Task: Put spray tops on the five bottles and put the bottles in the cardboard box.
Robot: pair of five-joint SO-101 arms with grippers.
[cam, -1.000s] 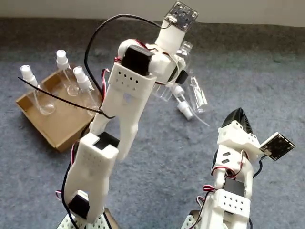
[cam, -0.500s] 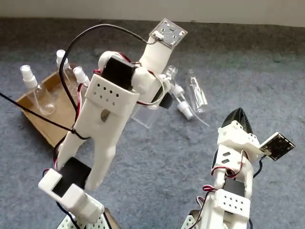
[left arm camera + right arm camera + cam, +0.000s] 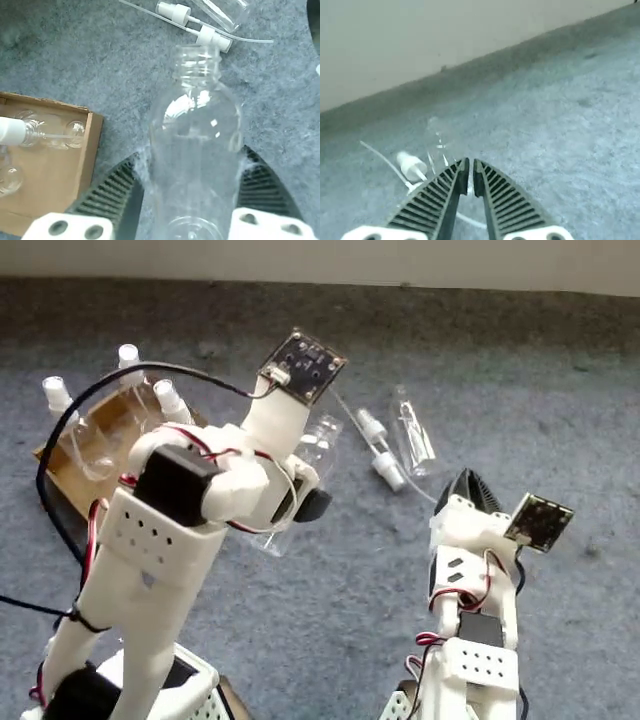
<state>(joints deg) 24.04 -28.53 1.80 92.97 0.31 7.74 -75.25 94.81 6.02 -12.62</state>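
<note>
Five bottles: three capped ones point(image 3: 167, 398) stand in the box point(image 3: 90, 150) at the carpet's left edge, and one bare bottle point(image 3: 413, 440) lies toward the far edge beside two loose spray tops point(image 3: 368, 423). Left gripper point(image 3: 192, 170) fingers clamp the fifth, uncapped bottle point(image 3: 197, 125) over the carpet beside the box. Right gripper point(image 3: 471, 175) fingers are almost together, holding nothing.

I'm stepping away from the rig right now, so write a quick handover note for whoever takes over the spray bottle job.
Left gripper: shut on an uncapped bottle, held over the carpet beside the cardboard box.
Right gripper: shut, empty, near the loose parts.
Done: three capped bottles stand in the box.
Left: two spray tops and a second bare bottle lie on the carpet; cap both bottles, then box them.
</note>
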